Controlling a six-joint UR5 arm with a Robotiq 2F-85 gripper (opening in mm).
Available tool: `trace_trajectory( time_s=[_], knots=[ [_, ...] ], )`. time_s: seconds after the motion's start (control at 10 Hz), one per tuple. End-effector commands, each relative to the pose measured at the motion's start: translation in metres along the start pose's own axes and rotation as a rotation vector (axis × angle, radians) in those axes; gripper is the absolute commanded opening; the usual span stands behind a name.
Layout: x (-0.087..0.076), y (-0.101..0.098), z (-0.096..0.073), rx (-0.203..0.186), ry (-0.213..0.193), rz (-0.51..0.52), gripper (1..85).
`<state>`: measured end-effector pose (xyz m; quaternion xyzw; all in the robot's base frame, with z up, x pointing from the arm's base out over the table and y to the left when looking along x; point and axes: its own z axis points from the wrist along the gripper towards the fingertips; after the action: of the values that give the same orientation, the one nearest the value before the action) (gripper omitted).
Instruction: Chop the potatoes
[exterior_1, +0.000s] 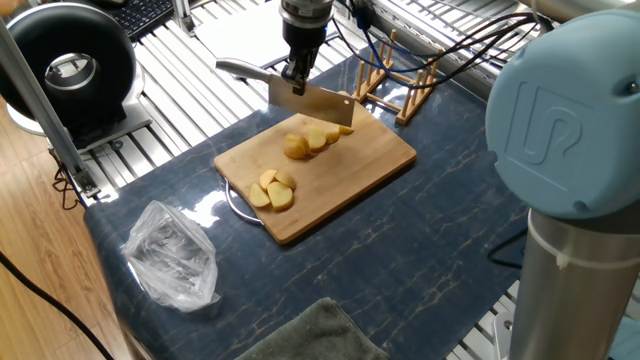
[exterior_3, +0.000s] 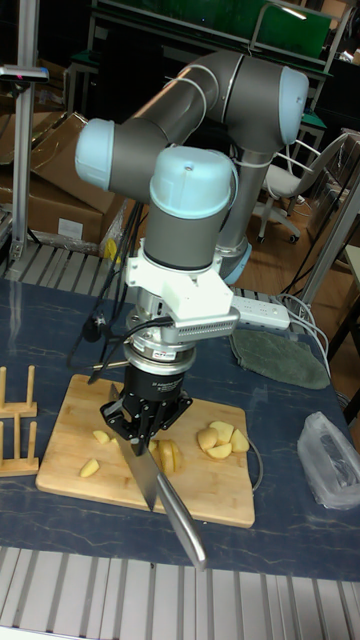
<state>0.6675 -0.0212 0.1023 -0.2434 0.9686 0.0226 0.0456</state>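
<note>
the bench (exterior_1: 420, 250) has a dark blue marbled top on ribbed metal, with cardboard boxes and a chair in the room behind. the gripper (exterior_1: 296, 76) is clamped on a cleaver (exterior_1: 310, 105) above the bamboo board (exterior_1: 370, 165). the potatoes (exterior_1: 272, 190) lie in two clusters on the board. a clear plastic bag (exterior_1: 172, 255) and a grey cloth (exterior_1: 305, 335) lie nearby

Readable markings: one logo only.
You can read a raised "UR" emblem on the pale blue joint cap (exterior_1: 560, 130) of the arm in the fixed view; nothing else legible to you in either view.
</note>
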Motion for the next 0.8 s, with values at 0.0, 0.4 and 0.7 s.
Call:
trace_trajectory(
  time_s=[0.0,0.4,0.7],
  knots=[
    [0.001,-0.011,-0.001,-0.011,-0.014,-0.025,1.0],
    [0.020,-0.007,-0.001,-0.031,-0.022,-0.028,1.0],
    [0.027,-0.006,0.000,-0.039,-0.030,-0.035,1.0]
  ],
)
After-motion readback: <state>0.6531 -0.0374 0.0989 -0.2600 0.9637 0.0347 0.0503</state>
